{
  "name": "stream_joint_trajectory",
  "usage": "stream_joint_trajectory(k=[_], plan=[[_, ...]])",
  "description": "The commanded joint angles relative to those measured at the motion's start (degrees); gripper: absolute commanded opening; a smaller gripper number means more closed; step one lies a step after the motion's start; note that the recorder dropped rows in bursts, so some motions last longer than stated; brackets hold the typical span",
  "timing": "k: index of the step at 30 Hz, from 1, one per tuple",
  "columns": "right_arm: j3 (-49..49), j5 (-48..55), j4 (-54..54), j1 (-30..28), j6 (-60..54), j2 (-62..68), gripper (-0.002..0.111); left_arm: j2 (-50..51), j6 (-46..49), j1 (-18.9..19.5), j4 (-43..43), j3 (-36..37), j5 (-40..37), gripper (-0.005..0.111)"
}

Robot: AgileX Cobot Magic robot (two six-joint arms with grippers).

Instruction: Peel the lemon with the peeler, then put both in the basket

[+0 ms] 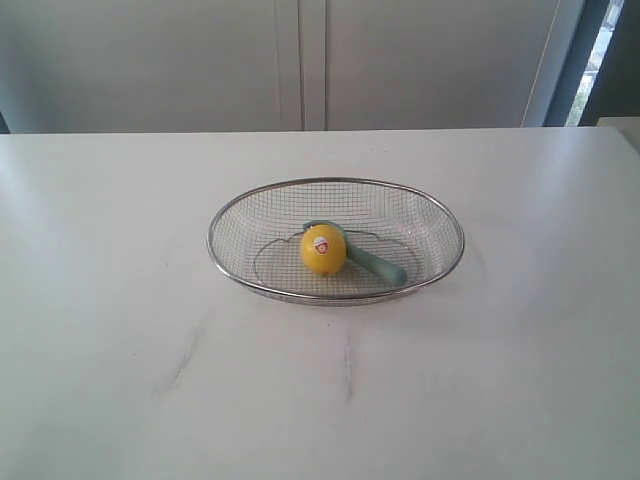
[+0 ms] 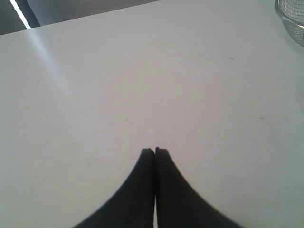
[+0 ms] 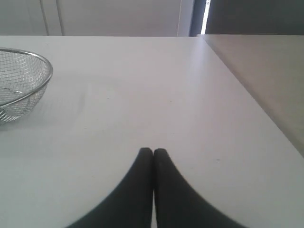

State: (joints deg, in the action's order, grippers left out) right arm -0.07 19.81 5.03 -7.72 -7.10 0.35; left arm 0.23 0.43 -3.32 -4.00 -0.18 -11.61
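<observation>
The yellow lemon (image 1: 323,250), its white-and-red sticker facing up, lies inside the silver wire-mesh basket (image 1: 228,216) in the middle of the table. The teal-green peeler (image 1: 378,266) lies behind and beside it in the basket, its head partly hidden by the lemon. Neither arm appears in the exterior view. My left gripper (image 2: 155,151) is shut with nothing in it over bare tabletop, with the basket's rim (image 2: 285,18) at the view's corner. My right gripper (image 3: 153,151) is also shut and empty, well apart from the basket (image 3: 42,80).
The white table (image 1: 120,330) carries faint grey scuff marks in front of the basket. Its side edge (image 3: 247,90) runs close to the right gripper. Pale cabinet doors (image 1: 300,60) stand behind the table.
</observation>
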Motion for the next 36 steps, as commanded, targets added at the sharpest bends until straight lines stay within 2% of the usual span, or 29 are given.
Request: stream_joint_trajectory(k=[1,6,11,14,36], plan=[[0.07,-0.89,-0.62,5.36,0.3,-0.35,0.0,-0.23,0.06,0.13,0.26,0.18,-0.04,0.0],[0.07,-0.89,-0.62,11.01,1.33,-0.35,0.0,-0.23,0.06,0.13,0.26,0.18,-0.04,0.0],[0.07,-0.98,-4.28,13.95,5.04,-0.35,0.0,-0.23,0.06,0.13,0.26,0.18,-0.04,0.0],[0.07,-0.98,-5.45,13.96,7.61,-0.35,0.0,-0.23,0.06,0.13,0.26,0.18,-0.04,0.0],[0.07,-0.64,-5.34,13.96,7.61,-0.35,0.0,-0.23,0.06,0.13,0.26,0.18,-0.04,0.0]])
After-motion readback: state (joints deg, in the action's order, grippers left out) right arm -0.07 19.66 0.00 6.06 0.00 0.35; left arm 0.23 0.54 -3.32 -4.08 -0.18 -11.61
